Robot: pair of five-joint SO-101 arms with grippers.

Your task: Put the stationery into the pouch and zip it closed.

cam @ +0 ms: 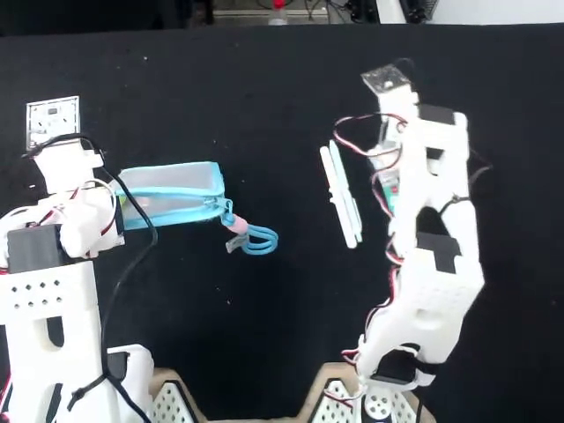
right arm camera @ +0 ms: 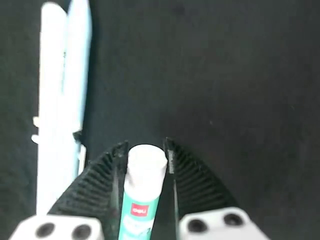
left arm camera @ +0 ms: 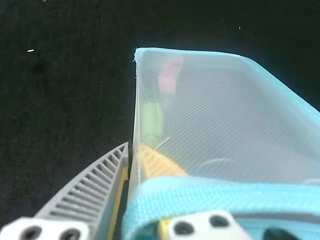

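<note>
Turquoise mesh pouch (cam: 172, 196) lies at the left of the table (cam: 264, 88), pens (cam: 342, 196) well apart near the right arm. Left wrist: left gripper (left arm camera: 131, 167) pinches the pouch's end. Right wrist: right gripper (right arm camera: 145, 150) is at a glue stick (right arm camera: 142, 195), not yet holding it, so loading looks like the step in hand; next it needs gripping and carrying to the pouch's opening.
</note>
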